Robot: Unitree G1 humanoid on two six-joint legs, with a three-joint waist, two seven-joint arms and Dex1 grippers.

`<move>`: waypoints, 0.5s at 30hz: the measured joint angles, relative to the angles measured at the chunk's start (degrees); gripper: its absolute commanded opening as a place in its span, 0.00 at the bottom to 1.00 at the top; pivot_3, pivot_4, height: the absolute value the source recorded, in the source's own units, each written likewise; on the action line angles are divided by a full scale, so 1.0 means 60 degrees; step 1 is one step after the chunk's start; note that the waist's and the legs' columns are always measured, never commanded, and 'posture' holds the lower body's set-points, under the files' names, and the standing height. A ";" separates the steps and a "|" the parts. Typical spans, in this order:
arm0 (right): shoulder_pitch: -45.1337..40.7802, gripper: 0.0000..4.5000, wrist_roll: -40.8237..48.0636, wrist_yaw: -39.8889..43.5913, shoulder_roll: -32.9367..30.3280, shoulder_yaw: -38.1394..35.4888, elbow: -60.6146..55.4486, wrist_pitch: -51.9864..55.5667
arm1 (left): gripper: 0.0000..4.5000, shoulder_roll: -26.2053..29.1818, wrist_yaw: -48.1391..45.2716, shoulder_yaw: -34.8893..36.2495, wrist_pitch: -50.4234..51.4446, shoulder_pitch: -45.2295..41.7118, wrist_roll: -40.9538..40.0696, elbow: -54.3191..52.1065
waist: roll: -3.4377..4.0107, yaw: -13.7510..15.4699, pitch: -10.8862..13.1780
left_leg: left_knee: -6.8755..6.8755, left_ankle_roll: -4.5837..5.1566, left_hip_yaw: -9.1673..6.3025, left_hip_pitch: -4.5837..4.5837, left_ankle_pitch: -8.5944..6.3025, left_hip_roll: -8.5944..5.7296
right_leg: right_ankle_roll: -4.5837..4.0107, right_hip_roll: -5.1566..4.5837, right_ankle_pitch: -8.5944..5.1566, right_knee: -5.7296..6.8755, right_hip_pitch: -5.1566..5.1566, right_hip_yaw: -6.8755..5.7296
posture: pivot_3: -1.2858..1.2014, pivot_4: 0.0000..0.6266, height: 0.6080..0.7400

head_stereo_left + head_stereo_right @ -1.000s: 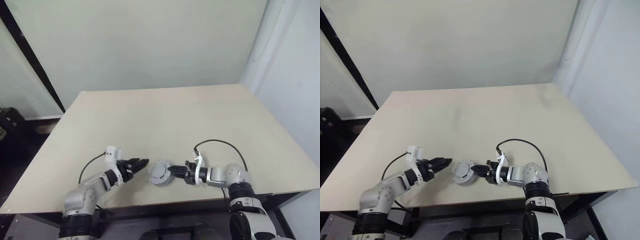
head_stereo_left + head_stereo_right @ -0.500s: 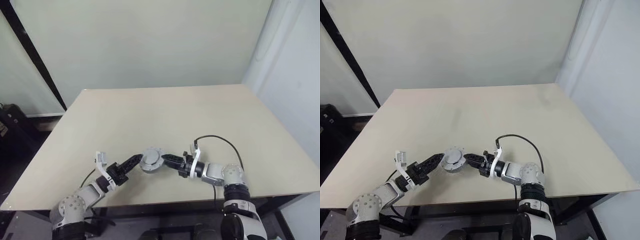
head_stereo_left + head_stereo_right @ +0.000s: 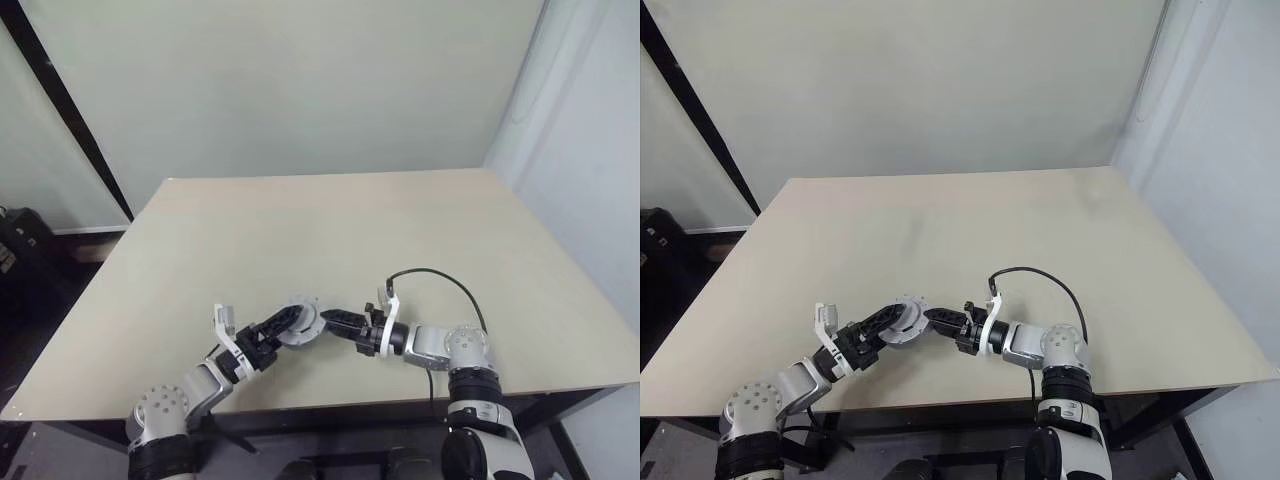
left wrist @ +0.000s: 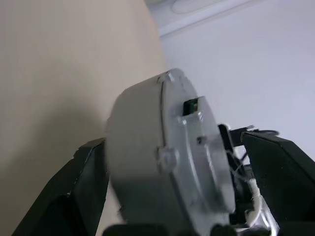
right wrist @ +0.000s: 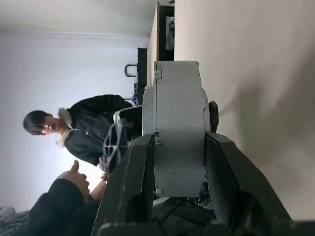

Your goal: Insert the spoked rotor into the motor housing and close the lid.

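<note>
The smooth, round grey metal motor housing (image 5: 178,125), clenched by the right gripper (image 3: 338,322), had risen off the table toward the spread-open left gripper (image 3: 283,322).

From your head cameras the grey motor housing (image 3: 300,322) is too small to show whether the rotor sits inside or the lid is fully seated. In the left wrist view, the left gripper's fingers (image 4: 74,196) are cut off at six o'clock, and the housing's near face is blurred. In the right wrist view, the right gripper's fingers (image 5: 133,196) hide the housing's lower flanks, and two people (image 5: 88,128) behind are partly hidden.
</note>
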 measured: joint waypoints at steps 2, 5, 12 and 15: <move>0.0001 0.27 0.0013 -0.0012 0.0000 -0.0007 -0.0003 0.0010 | 0.80 -0.0009 0.0040 0.0004 0.0061 0.0000 -0.0079 0.0068 | 0.0000 0.0000 0.0000 | 0.0000 0.0000 0.0000 -0.0001 0.0000 -0.0001 | 0.0000 0.0000 0.0000 0.0000 0.0000 0.0002 | 0.52 0.00 1.00; 0.0019 0.27 0.0120 -0.0048 -0.0002 -0.0058 -0.0049 0.0022 | 0.56 -0.0024 0.0051 0.0036 0.0166 0.0000 -0.0227 0.0201 | -0.0001 -0.0002 0.0000 | 0.0000 0.0000 -0.0001 0.0000 0.0000 0.0000 | 0.0000 0.0000 0.0000 0.0000 0.0000 0.0000 | 0.52 0.00 1.00; 0.0134 0.35 0.0262 0.0022 -0.0078 0.0069 -0.0163 -0.0043 | 0.51 -0.0060 0.0067 0.0068 0.0193 0.0000 -0.0486 0.0307 | -0.0001 -0.0002 0.0000 | 0.0005 0.0000 0.0001 0.0001 0.0000 -0.0001 | -0.0001 0.0000 0.0000 0.0000 0.0003 0.0003 | 0.52 0.00 1.00; 0.0248 0.57 0.0143 0.0091 -0.0316 0.0506 -0.0403 -0.0339 | 0.46 -0.0123 0.0066 0.0039 0.0131 -0.0006 -0.0490 0.0299 | -0.0001 0.0002 0.0000 | 0.0005 0.0000 -0.0001 -0.0001 0.0000 -0.0002 | -0.0001 0.0000 -0.0001 0.0000 0.0003 0.0002 | 0.52 0.00 1.00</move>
